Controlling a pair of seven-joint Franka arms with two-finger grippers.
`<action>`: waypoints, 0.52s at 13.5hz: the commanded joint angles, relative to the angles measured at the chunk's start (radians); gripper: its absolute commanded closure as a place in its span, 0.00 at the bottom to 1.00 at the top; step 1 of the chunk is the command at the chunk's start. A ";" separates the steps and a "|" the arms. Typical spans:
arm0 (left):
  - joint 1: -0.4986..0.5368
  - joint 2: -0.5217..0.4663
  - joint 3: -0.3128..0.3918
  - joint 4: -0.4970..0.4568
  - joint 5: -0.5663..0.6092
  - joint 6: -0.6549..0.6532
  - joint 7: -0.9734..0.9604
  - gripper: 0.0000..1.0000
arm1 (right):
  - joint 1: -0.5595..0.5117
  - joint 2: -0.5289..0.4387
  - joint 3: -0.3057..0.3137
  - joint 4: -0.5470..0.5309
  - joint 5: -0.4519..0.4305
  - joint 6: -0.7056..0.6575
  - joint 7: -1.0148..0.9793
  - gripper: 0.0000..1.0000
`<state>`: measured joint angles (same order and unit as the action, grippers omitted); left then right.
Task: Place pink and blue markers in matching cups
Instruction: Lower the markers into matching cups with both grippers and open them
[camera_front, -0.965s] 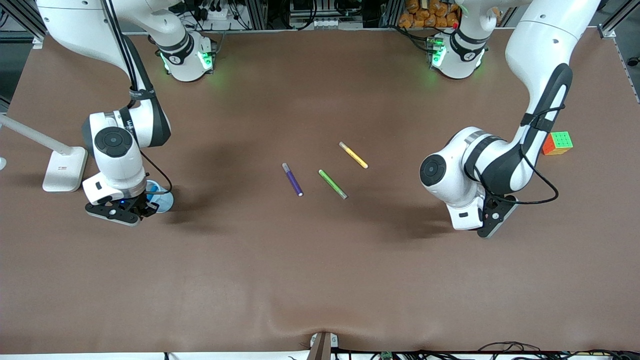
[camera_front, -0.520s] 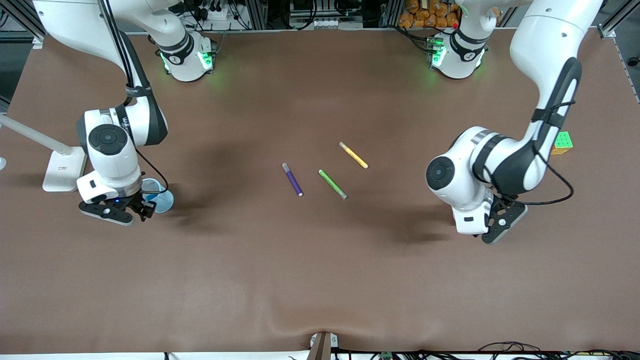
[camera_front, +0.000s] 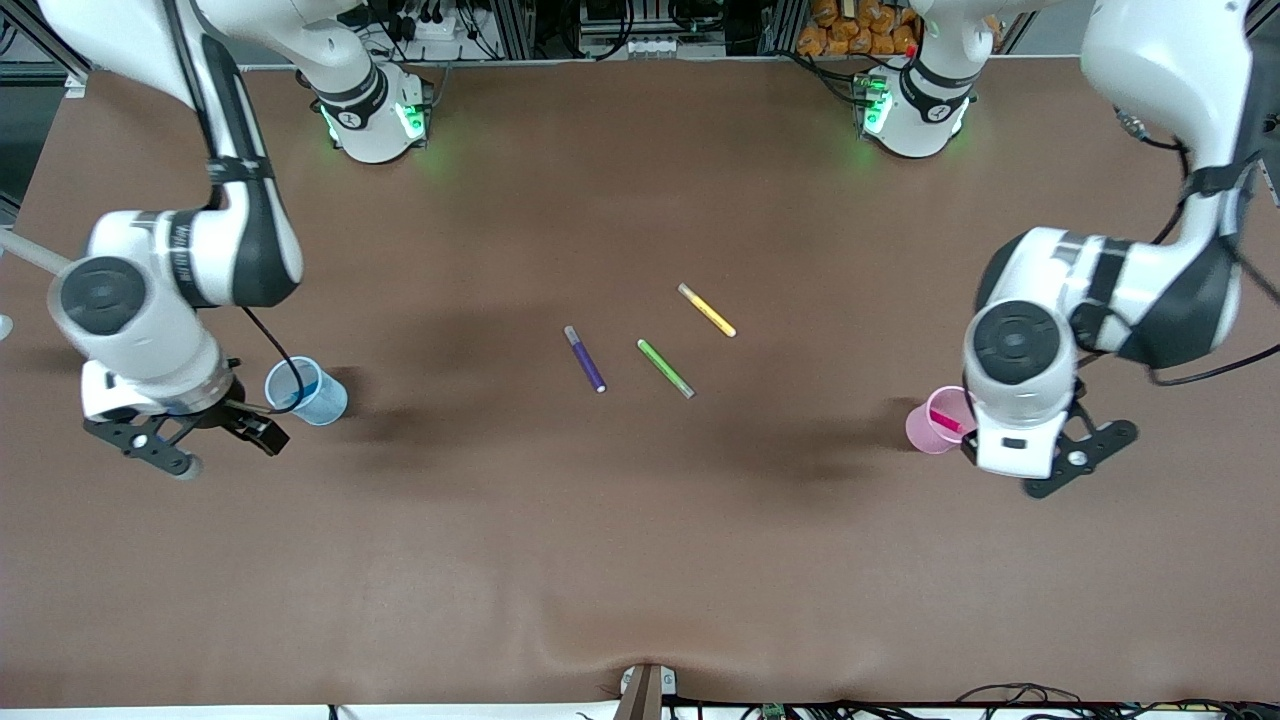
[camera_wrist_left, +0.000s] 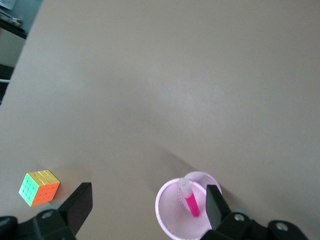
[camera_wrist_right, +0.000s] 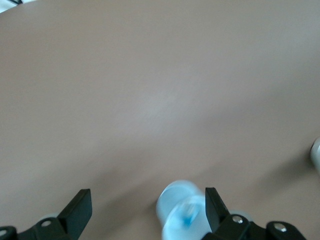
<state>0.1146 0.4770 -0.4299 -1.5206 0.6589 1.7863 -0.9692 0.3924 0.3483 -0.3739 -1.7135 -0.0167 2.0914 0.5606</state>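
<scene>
The light blue cup (camera_front: 322, 401) stands toward the right arm's end of the table, with the blue marker (camera_front: 296, 392) inside it. My right gripper (camera_front: 200, 445) hangs open and empty over the table beside that cup. In the right wrist view the blue cup (camera_wrist_right: 172, 205) and blue marker (camera_wrist_right: 189, 220) sit blurred by one finger of the right gripper (camera_wrist_right: 146, 206). The pink cup (camera_front: 922, 428) holds the pink marker (camera_front: 945, 421) toward the left arm's end. My left gripper (camera_front: 1080, 462) is open beside it. In the left wrist view the left gripper (camera_wrist_left: 146, 202) is above the pink cup (camera_wrist_left: 161, 210) and pink marker (camera_wrist_left: 192, 204).
A purple pen (camera_front: 585, 359), a green pen (camera_front: 666, 368) and a yellow pen (camera_front: 707, 310) lie mid-table. A colour cube (camera_wrist_left: 39, 187) sits near the pink cup. A white lamp arm (camera_front: 25, 252) pokes in at the right arm's end.
Both grippers opened, let go of the markers and rose away from the cups. The pink cup, hidden under the left hand before, now shows with its marker inside.
</scene>
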 joint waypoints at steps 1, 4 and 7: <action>0.051 -0.050 -0.012 0.014 -0.112 -0.018 0.145 0.00 | -0.069 0.153 0.010 0.300 0.147 -0.276 -0.022 0.00; 0.077 -0.092 -0.010 0.029 -0.223 -0.021 0.253 0.00 | -0.157 0.153 0.039 0.380 0.282 -0.452 -0.255 0.00; 0.102 -0.104 -0.017 0.097 -0.310 -0.108 0.334 0.00 | -0.289 0.153 0.044 0.468 0.484 -0.580 -0.453 0.00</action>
<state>0.1982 0.3882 -0.4312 -1.4670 0.3951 1.7383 -0.7012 0.2060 0.4838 -0.3601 -1.3332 0.3590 1.5818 0.2085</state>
